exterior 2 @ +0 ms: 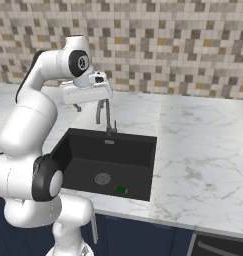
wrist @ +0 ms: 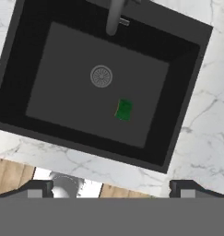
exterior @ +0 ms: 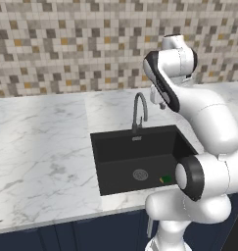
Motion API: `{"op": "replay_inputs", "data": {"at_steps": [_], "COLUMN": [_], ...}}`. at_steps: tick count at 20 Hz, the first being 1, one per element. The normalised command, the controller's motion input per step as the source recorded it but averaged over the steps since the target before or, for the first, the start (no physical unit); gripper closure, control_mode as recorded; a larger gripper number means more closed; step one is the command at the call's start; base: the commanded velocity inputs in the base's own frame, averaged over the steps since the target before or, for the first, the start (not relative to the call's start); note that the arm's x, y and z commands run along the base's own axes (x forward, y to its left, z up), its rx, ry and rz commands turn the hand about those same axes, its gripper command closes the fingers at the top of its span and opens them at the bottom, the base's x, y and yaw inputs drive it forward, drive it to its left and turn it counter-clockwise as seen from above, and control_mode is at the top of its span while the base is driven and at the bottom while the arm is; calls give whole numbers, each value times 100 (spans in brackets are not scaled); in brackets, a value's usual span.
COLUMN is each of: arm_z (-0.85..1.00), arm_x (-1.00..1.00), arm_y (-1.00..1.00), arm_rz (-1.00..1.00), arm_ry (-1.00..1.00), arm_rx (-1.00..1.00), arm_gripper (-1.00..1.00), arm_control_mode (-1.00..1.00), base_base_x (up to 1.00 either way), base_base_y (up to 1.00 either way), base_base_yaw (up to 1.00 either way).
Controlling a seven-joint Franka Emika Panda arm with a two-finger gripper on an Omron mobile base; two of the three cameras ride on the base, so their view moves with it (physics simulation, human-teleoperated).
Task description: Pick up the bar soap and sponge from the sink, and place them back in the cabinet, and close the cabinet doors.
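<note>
High above the sink (exterior: 115,142), the white arm's gripper (exterior 2: 77,106) hangs with its jaws spread wide and nothing between them, well clear of the basin floor. Its hand sits level with the top of the curved grey faucet (exterior: 139,110), which rises from the sink's back rim against the marble counter (exterior: 42,147). Down on the matte-black floor of the sink lies the sponge (wrist: 124,109), a small green block with a yellow edge, resting flat just beside the round metal drain (wrist: 101,76) and toward the front wall of the basin. From the left base camera the sponge (exterior: 165,179) peeks out beside the arm's dark elbow joint at the sink's front right corner; from the right base camera it (exterior 2: 121,190) lies close to the front wall, to the right of the drain (exterior 2: 102,178). In the hand camera, the two dark fingertips (wrist: 37,190) stand far apart at the bottom of the frame, on the near side of the sink. Behind the sink runs a mosaic tile backsplash (exterior 2: 168,45); below the sink's front edge are navy base cabinets (exterior: 81,235).
</note>
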Motion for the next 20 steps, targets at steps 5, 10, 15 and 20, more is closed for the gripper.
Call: {"op": "replay_inputs", "data": {"at_steps": [5,10,15,20], "arm_z": [-9,-25,-31,-37], "arm_x": [16,17,24,8], "arm_y": [0,0,0,0], "arm_rz": [14,5,0,0], "arm_ry": [0,-2,-2,0], "arm_rx": [7,8,8,4], "arm_gripper": [-100,-100,-100,-100], "arm_control_mode": [-100,-100,-100,-100], "base_base_x": [0,0,0,0], "base_base_y": [0,0,0,0], "base_base_yaw": [0,0,0,0]}}
